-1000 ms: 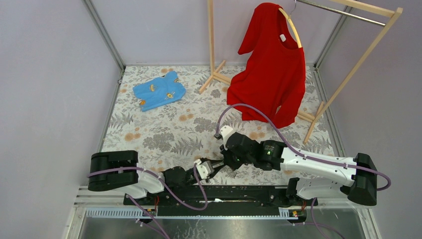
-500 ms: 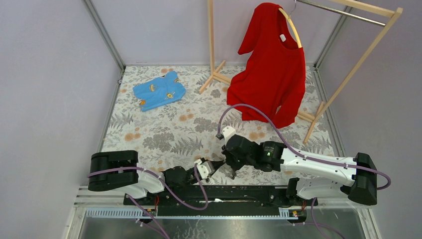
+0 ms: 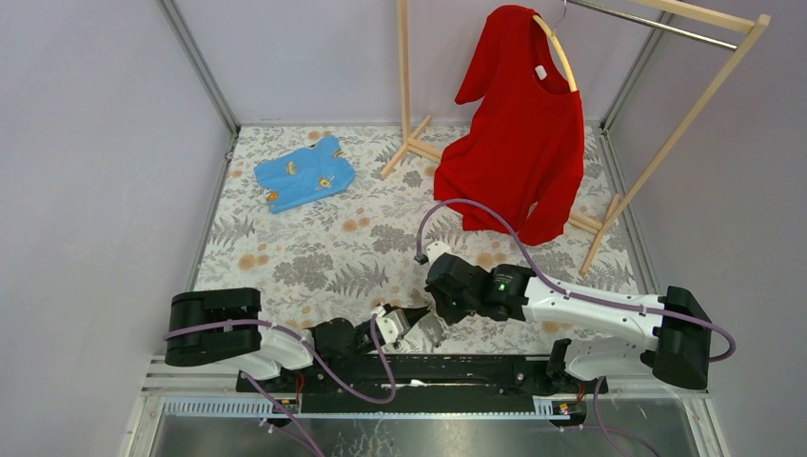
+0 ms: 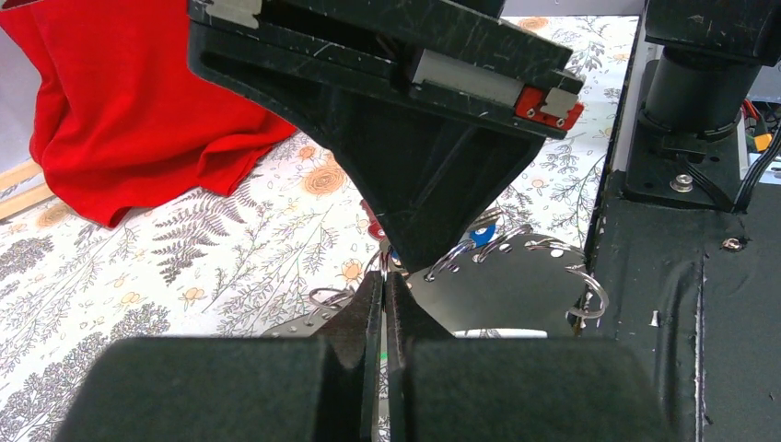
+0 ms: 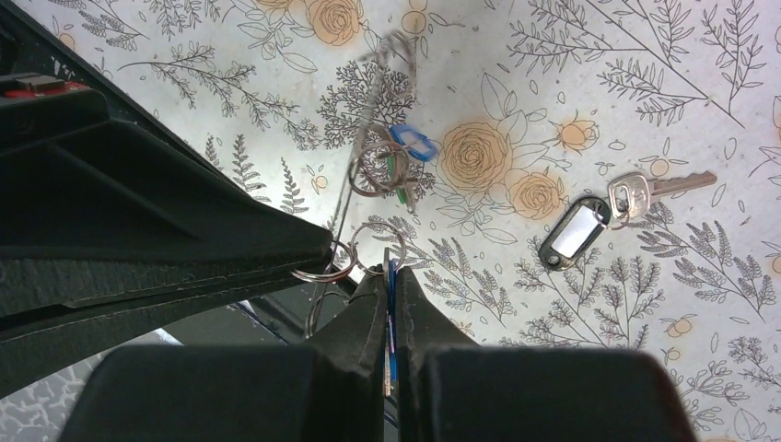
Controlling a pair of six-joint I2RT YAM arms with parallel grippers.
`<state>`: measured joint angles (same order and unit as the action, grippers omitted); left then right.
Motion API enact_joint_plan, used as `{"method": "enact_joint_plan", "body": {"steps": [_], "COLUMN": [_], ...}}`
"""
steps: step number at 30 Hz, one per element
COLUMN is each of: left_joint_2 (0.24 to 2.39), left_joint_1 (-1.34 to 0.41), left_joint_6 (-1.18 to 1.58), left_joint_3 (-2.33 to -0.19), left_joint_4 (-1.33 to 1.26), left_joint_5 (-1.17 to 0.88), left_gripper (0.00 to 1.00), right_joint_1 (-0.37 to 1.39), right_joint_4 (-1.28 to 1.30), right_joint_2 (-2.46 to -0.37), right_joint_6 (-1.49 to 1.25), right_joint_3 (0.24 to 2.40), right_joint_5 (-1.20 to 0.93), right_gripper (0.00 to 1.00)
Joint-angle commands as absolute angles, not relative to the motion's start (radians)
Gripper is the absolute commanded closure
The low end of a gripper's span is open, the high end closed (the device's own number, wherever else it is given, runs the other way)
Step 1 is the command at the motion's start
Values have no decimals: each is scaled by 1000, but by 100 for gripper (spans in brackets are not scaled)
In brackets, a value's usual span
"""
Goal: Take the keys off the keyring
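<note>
Both grippers meet low over the floral cloth, close to the near rail. My left gripper (image 3: 407,317) (image 4: 384,276) is shut on a thin silver keyring (image 5: 318,270), its tip coming in from the left of the right wrist view. My right gripper (image 3: 441,310) (image 5: 390,272) is shut on a blue-headed key (image 5: 390,285) that hangs from a second ring (image 5: 378,247) linked to the first. More rings with a blue tag (image 5: 412,143) hang from the keyring beyond. A silver key (image 5: 658,187) with a dark tag (image 5: 573,230) lies apart to the right.
A red shirt (image 3: 523,133) hangs from a wooden rack (image 3: 666,133) at the back right. A blue garment (image 3: 305,173) lies at the back left. The black base rail (image 3: 457,367) runs just below the grippers.
My left gripper has shut on the ring. The right gripper has swung down a little.
</note>
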<state>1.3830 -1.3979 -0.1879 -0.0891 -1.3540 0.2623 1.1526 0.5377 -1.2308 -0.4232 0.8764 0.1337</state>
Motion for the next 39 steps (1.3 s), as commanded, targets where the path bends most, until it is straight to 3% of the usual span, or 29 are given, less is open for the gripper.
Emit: {"method": "enact_joint_plan", "body": {"steps": [1,5,9,11,22,26,34,39], "left_joint_2": [1391,1403,1412,1414,1422,1418,1326,1214], "left_joint_1": [-1409,-1408,-1408,-1408,-1408,-1407,-1405,-1359], "left_joint_6": [-195,-177,-161,-161,-141,-113,22,215], "left_joint_3": [-93,-90,-87,-90,-89,-76,-75,-139], "left_joint_4": [-1488,-1497,-1494,-1486,-1465,-1486,-1414,-1143], "left_joint_5": [243,254,275,282,296,335,474,486], "left_gripper": [100,100,78,73,74,72,49,41], "right_joint_1": [1138,1138,1140,1142,1167,1161,961,801], "right_joint_4": [546,543,543,533,533,588,637,553], "right_joint_2": [-1233,-1210,-1195,-1188,-1200,-1198,-1136,-1132], "right_joint_6": [-385,-372,-363,-357,-346,-412,-543,-544], "right_joint_3": [912,915,932,934,948,946,876,792], "right_joint_5": [138,154,166,164,187,313,387,335], "right_gripper": [100,100,100,100,100,100,100,96]}}
